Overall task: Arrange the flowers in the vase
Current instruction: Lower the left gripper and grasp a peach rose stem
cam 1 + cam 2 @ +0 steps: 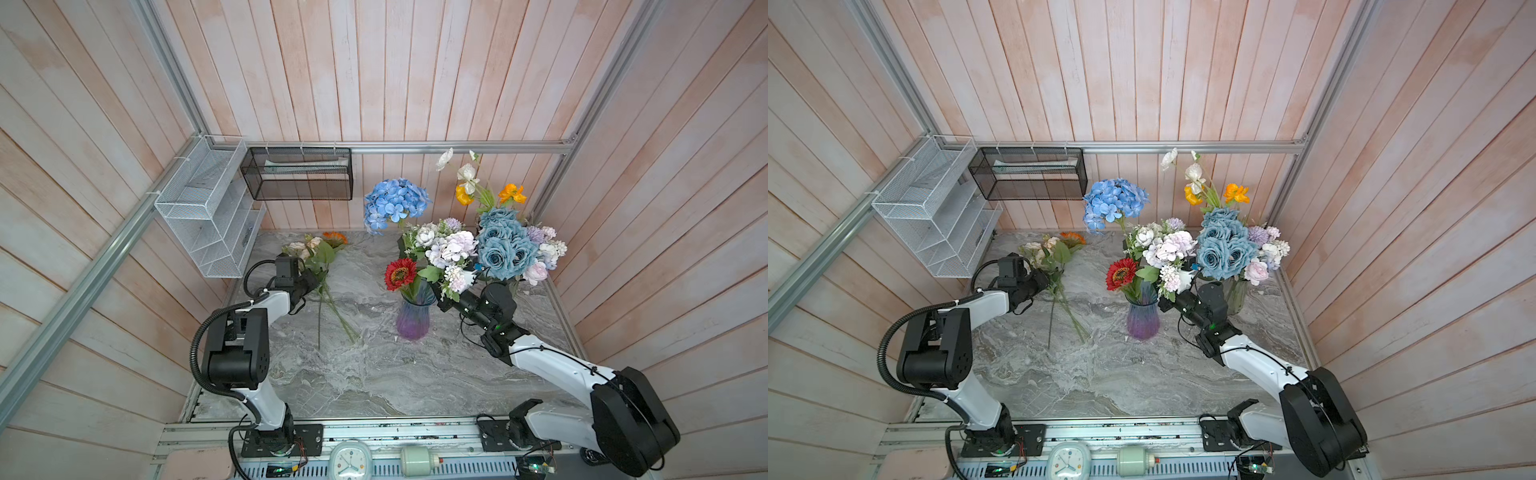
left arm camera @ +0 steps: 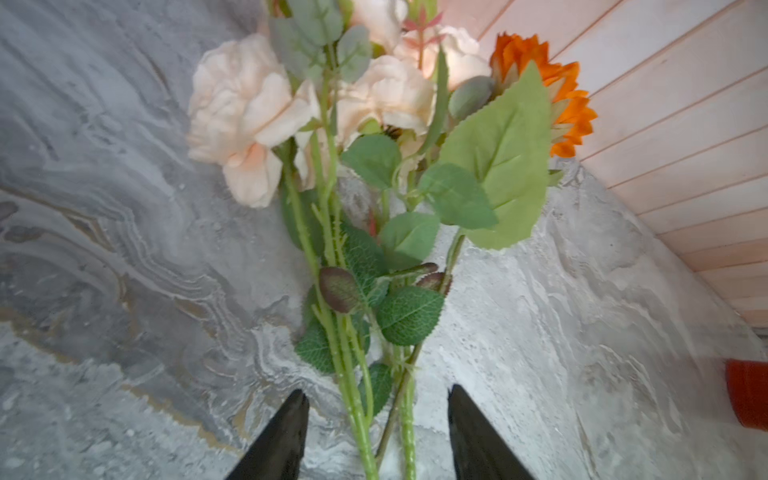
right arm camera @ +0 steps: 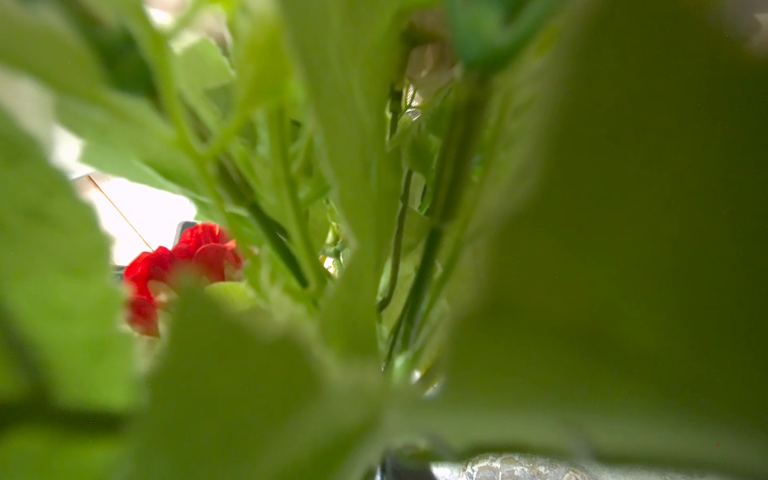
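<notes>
A purple-blue glass vase [image 1: 412, 322] [image 1: 1143, 322] stands mid-table holding a red flower [image 1: 400, 273] and a lilac-white bunch [image 1: 451, 249]; a blue hydrangea [image 1: 395, 203] rises behind. My right gripper [image 1: 438, 299] [image 1: 1165, 305] sits at the vase's mouth, buried in leaves; the right wrist view shows mostly blurred green stems, so any hold is hidden. Peach roses [image 1: 303, 247] [image 2: 245, 116] and an orange sunflower [image 1: 335, 237] [image 2: 557, 95] lie on the table at the left. My left gripper [image 1: 316, 284] [image 2: 378, 415] is open, its fingers either side of their stems, not touching them.
A clear vase [image 1: 1235, 295] at the right holds dusty-blue roses [image 1: 498, 245] and poppies [image 1: 486, 187]. A white wire rack [image 1: 208, 216] and a black mesh basket [image 1: 299, 174] hang on the walls.
</notes>
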Controlling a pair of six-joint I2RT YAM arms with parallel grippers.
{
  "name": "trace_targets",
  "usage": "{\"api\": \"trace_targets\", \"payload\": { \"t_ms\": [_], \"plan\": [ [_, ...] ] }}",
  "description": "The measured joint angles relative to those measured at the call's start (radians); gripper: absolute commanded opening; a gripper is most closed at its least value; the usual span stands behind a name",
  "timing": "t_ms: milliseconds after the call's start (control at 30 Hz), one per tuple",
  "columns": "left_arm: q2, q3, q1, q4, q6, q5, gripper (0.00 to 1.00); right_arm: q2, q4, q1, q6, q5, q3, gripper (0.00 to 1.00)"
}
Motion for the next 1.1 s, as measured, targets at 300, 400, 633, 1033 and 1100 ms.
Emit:
{"api": "trace_targets", "payload": {
  "t_ms": [300, 400, 633, 1033, 1100],
  "plan": [
    [0.083, 0.011, -0.005, 0.012, -0.039, -0.006, 0.46, 0.0, 0.0, 0.0, 0.0, 0.0, 0.0, 0.12],
    [0.118, 0.021, -0.018, 0.011, -0.045, -0.011, 0.4, 0.0, 0.0, -0.001, 0.0, 0.0, 0.0, 0.13],
    [0.148, 0.033, -0.039, 0.042, -0.051, -0.029, 0.21, -0.001, -0.001, -0.002, 0.0, 0.0, -0.002, 0.13],
    [0.128, 0.009, -0.04, 0.048, -0.046, -0.057, 0.0, -0.01, -0.003, -0.002, 0.0, 0.0, -0.007, 0.13],
    [0.099, -0.008, -0.04, 0.046, -0.046, -0.059, 0.0, -0.01, -0.003, -0.002, 0.0, 0.0, -0.007, 0.13]
  ]
}}
